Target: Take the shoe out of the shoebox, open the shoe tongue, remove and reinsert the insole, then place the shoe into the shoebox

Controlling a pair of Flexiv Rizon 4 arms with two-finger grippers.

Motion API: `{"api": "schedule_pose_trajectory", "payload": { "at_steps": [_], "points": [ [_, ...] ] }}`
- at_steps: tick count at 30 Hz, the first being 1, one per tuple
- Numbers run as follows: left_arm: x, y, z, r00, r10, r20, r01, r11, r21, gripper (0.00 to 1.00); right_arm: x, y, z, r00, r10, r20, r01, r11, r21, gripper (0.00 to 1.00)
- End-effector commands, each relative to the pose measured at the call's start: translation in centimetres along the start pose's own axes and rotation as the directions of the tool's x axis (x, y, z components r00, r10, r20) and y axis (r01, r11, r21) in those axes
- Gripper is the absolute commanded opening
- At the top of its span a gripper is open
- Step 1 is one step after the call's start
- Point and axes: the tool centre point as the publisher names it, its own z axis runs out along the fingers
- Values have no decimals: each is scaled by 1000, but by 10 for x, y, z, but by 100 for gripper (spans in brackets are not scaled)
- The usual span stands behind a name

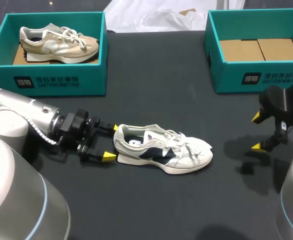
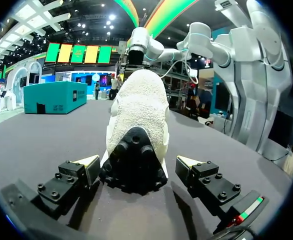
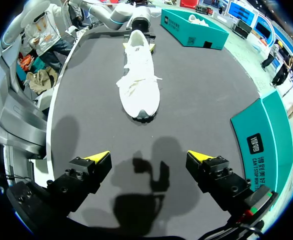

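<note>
A white and navy shoe lies on its sole on the black table, toe pointing right. My left gripper is open at its heel, one yellow tip on either side. In the left wrist view the heel sits between the fingers of the left gripper, with small gaps showing. My right gripper hangs open and empty to the right of the shoe, well apart from the toe. Ahead of the right gripper, the shoe lies toe-first.
An empty teal shoebox stands at the back right, seen also beside my right gripper. Another teal shoebox at the back left holds a beige shoe. White crumpled paper lies at the far edge.
</note>
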Motion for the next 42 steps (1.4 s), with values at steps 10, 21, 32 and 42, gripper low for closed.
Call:
{"api": "schedule_pose_trajectory", "payload": {
  "at_steps": [10,21,32,42],
  "points": [
    [-2,-2,11,1000,-2,-5,2,1000,15,100,2,-1,0,1000,-1,3,1,1000,0,100],
    [-5,-4,18,1000,-3,-1,3,1000,22,100,2,-1,0,1000,-1,3,1,1000,0,100],
    [-11,-7,27,1000,4,6,-4,1000,17,100,2,-1,0,1000,-1,3,1,1000,0,100],
    [-4,-12,37,1000,10,-21,-9,1000,23,100,2,-1,0,1000,-1,3,1,1000,0,100]
  ]
}}
